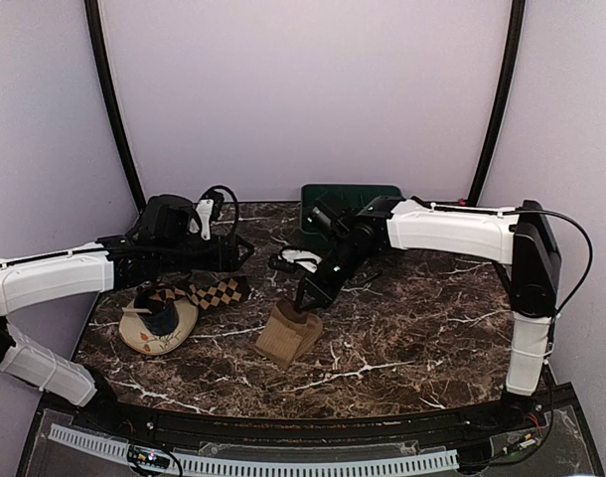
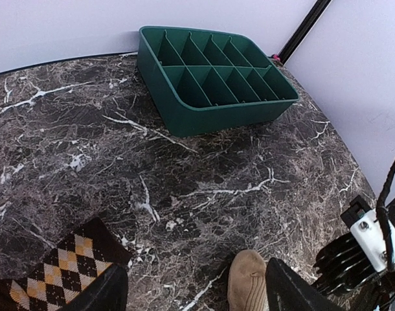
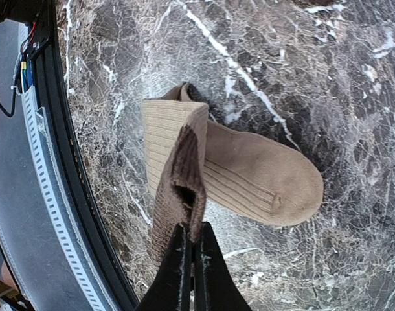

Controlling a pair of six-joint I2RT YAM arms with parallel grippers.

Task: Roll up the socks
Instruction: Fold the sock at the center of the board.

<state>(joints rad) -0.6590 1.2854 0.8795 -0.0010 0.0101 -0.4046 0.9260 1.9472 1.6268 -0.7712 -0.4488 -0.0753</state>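
A plain tan sock (image 1: 288,335) lies folded on the marble near the middle; its toe shows in the left wrist view (image 2: 247,281). My right gripper (image 1: 314,289) is shut on the tan sock's cuff (image 3: 184,188) and holds it lifted over the rest of the sock (image 3: 262,178). A diamond-check sock (image 1: 209,293) lies at the left, partly over a round cream dish (image 1: 156,333); it also shows in the left wrist view (image 2: 52,272). My left gripper (image 2: 191,291) is open and empty above the marble between the two socks.
A green divided tray (image 1: 333,209) stands at the back of the table, also in the left wrist view (image 2: 210,78). A dark blue cup-like thing (image 1: 164,320) sits on the dish. The table's front edge with a black rail (image 3: 61,194) is close to the tan sock.
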